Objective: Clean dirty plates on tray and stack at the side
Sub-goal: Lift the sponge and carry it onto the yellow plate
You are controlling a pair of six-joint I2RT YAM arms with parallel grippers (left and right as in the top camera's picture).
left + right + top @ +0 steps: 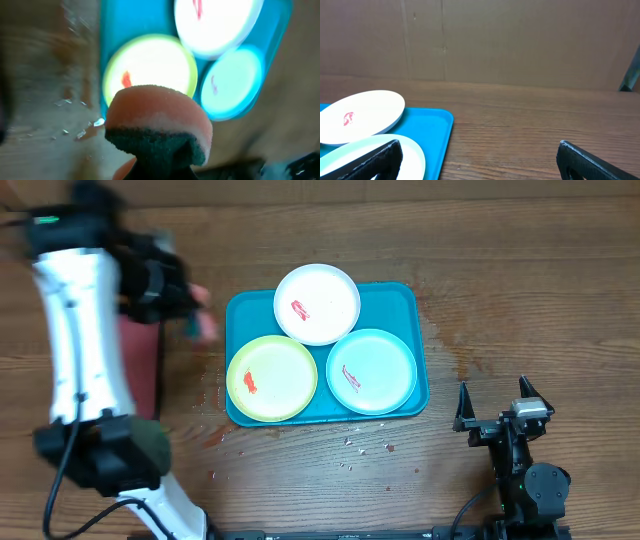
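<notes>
When you look from overhead, the tray (395,302) lies at the middle of the table with all three plates on it. The white plate (317,303) is at its 12 o'clock edge, the yellow-green plate (272,378) at 8 o'clock and the mint plate (372,370) at 4 o'clock. They are packed close together, and each bears a small red smear. Your left gripper (192,315) is off the tray at 10 o'clock. It is blurred, so you cannot tell its fingers from here. Under that arm lies a pinkish-red tray (140,370). Your right gripper (494,402) rests at 4 o'clock from the tray, well apart from it, with its fingers spread and nothing between them. Small specks (352,446) dot the wood at the tray's 6 o'clock.

From the left wrist, the sponge (157,120), pink over a dark green layer, fills the lower middle, and the left gripper pinches it from below. The yellow-green plate (150,62) is at the sponge's 12 o'clock, the white plate (220,25) at 1 o'clock and the mint plate (232,82) at 2 o'clock. Water drops (75,132) lie at 9 o'clock.

From the right wrist, the black fingers (377,160) stand wide apart at 7 and 5 o'clock. The white plate (362,117) and mint plate (405,152) sit on the tray (432,130) at 9 o'clock.
</notes>
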